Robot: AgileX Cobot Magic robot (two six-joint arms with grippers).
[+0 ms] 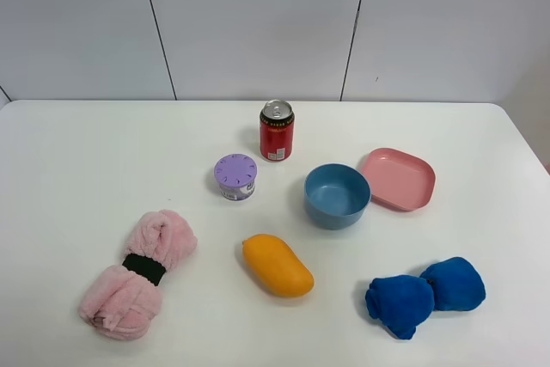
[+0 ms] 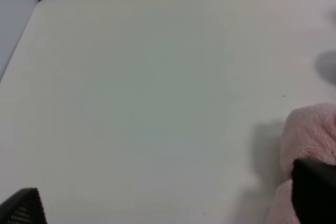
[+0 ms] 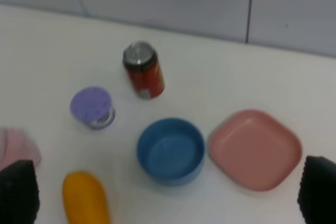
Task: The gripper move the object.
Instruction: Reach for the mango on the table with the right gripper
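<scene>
The glossy orange-yellow mango-shaped object (image 1: 277, 265) lies on the white table (image 1: 86, 152), in front of the blue bowl. It also shows in the right wrist view (image 3: 85, 199). No arm or gripper shows in the exterior high view. My left gripper (image 2: 168, 205) is open and empty over bare table, with one black fingertip (image 2: 314, 190) next to the pink towel roll (image 2: 310, 140). My right gripper (image 3: 168, 196) is open and empty, high above the table, with its black fingertips (image 3: 17, 191) wide apart and the object between them, toward one side.
A red can (image 1: 277, 130) stands at the back, a purple-lidded round container (image 1: 235, 176) in front of it. A blue bowl (image 1: 337, 196) and a pink plate (image 1: 397, 179) sit right of centre. A pink towel roll (image 1: 137, 272) lies front left, a blue cloth (image 1: 424, 295) front right.
</scene>
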